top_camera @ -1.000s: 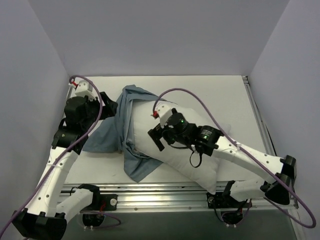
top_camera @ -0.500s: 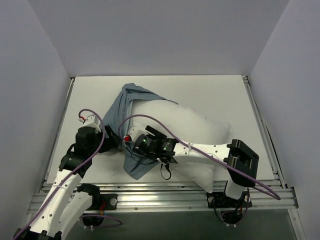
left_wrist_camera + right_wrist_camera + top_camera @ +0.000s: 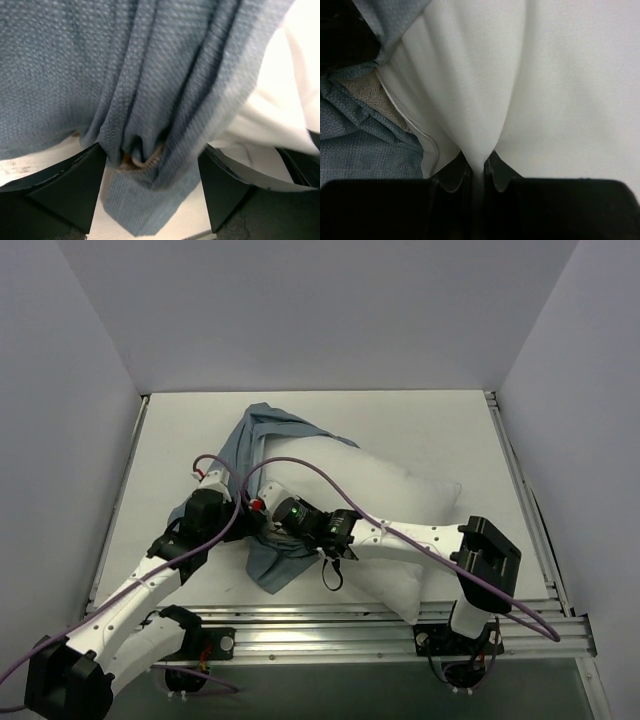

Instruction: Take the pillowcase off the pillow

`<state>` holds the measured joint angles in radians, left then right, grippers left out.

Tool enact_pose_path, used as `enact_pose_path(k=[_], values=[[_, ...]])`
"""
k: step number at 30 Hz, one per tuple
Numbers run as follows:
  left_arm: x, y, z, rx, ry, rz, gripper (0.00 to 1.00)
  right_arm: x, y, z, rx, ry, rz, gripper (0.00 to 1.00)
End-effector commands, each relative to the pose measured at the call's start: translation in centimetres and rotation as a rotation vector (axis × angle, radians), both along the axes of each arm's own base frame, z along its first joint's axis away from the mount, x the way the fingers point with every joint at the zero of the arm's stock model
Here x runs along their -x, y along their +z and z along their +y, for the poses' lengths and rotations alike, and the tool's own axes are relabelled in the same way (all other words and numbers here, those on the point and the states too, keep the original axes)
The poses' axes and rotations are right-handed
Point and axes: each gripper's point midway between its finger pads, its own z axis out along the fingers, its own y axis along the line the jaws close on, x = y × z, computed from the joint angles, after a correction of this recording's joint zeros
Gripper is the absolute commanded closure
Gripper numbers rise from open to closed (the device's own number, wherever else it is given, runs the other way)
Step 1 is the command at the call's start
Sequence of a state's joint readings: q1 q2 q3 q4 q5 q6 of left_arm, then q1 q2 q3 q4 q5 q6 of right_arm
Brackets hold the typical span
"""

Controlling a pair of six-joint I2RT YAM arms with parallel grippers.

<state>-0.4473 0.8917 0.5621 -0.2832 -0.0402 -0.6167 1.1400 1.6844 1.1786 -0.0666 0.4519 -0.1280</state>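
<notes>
Blue pillowcase (image 3: 150, 90) bunched between spread left pincer (image 3: 151, 156) | right pincer (image 3: 478, 166) pinching white pillow (image 3: 560, 100)

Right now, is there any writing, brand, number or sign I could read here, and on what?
None: no text can be read in any view.
The pillowcase and pillow show plain fabric, no label visible.
The green dot on the right arm is a light, not a sign.
</notes>
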Motion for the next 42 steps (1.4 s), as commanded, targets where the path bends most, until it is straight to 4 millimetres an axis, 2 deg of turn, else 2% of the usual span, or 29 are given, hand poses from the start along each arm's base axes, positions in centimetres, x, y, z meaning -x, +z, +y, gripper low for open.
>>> enact_pose_path(k=[1,2,5,6,7,8,10,11,13,14,17,21,23,25,28,29,31,32,33,34,35,37,38,40,41,42], values=[[-2.5,0.9,0.1,-0.01,0.055,-0.082,0.22,0.5,2.6,0.4,-0.077,0.012,0.026,1.0],[-2.7,0.8,0.2,-0.018,0.067,-0.083,0.25,0.3,3.7,0.1,-0.096,0.002,0.01,1.0],[-3.2,0.4,1.6,-0.062,0.138,-0.083,0.5,-0.3,5.4,-0.9,-0.124,-0.032,-0.01,1.0],[-3.3,0.6,1.8,-0.067,0.151,-0.092,0.57,-0.4,6.7,-1.6,-0.15,-0.042,-0.02,1.0],[-3.3,0.7,2.1,-0.074,0.165,-0.098,0.73,-0.9,7.3,-2.4,-0.167,-0.064,-0.025,1.0],[-3.5,0.9,2.9,-0.094,0.201,-0.11,0.78,-1.0,9.0,-3.0,-0.218,-0.074,-0.034,1.0],[-3.5,1.0,3.9,-0.125,0.244,-0.113,0.85,-1.2,10.7,-4.1,-0.273,-0.083,-0.035,1.0],[-3.7,1.3,4.8,-0.149,0.292,-0.126,0.85,-1.7,12.7,-5.5,-0.332,-0.109,-0.05,1.0],[-3.8,2.1,5.8,-0.159,0.344,-0.147,0.85,-1.5,14.5,-6.1,-0.397,-0.087,-0.041,1.0],[-3.8,2.4,6.3,-0.165,0.369,-0.159,0.86,-1.6,16.2,-7.2,-0.442,-0.093,-0.06,1.0],[-4.1,4.1,8.1,-0.17,0.472,-0.222,0.85,-0.7,18.6,-8.2,-0.522,-0.053,-0.056,1.0],[-4.5,5.9,9.9,-0.168,0.57,-0.289,0.82,-0.4,19.7,-10.4,-0.583,-0.055,-0.037,1.0],[-5.0,6.6,10.4,-0.157,0.591,-0.3,0.82,0.4,20.0,-10.5,-0.617,-0.004,-0.007,1.0],[-5.9,7.4,9.6,-0.134,0.551,-0.316,0.82,0.4,19.3,-11.0,-0.629,-0.009,0.018,1.0],[-7.5,8.5,7.6,-0.112,0.454,-0.351,0.82,1.5,17.9,-9.9,-0.66,0.045,0.101,1.0],[-8.3,8.9,5.9,-0.085,0.382,-0.359,0.82,2.0,18.1,-8.8,-0.705,0.08,0.134,1.0],[-9.3,9.8,4.4,-0.061,0.318,-0.386,0.82,2.4,17.2,-7.9,-0.74,0.1,0.18,1.0],[-10.0,10.4,3.0,-0.04,0.26,-0.395,0.82,2.2,17.5,-7.2,-0.787,0.103,0.194,1.0],[-10.3,10.7,2.5,-0.046,0.234,-0.398,0.76,2.5,17.6,-6.5,-0.808,0.128,0.217,1.0],[-10.6,11.1,2.1,-0.042,0.217,-0.401,0.59,2.6,17.8,-6.1,-0.827,0.138,0.226,1.0],[-10.7,10.9,1.7,-0.045,0.199,-0.385,0.49,2.2,18.2,-5.5,-0.851,0.144,0.228,1.0],[-10.5,12.0,0.6,-0.013,0.156,-0.399,0.32,2.0,19.1,-4.7,-0.894,0.152,0.237,1.0],[-10.0,12.8,0.4,0.005,0.142,-0.414,0.19,1.5,19.7,-4.3,-0.907,0.152,0.23,1.0],[-8.9,12.8,-0.4,0.034,0.101,-0.409,0.11,0.9,20.4,-4.1,-0.916,0.138,0.216,1.0],[-8.0,13.5,-0.4,0.054,0.094,-0.422,0.05,0.5,20.4,-3.9,-0.913,0.131,0.216,1.0],[-7.2,12.8,-0.5,0.071,0.087,-0.39,0.04,0.3,21.3,-3.8,-0.923,0.132,0.203,1.0]])
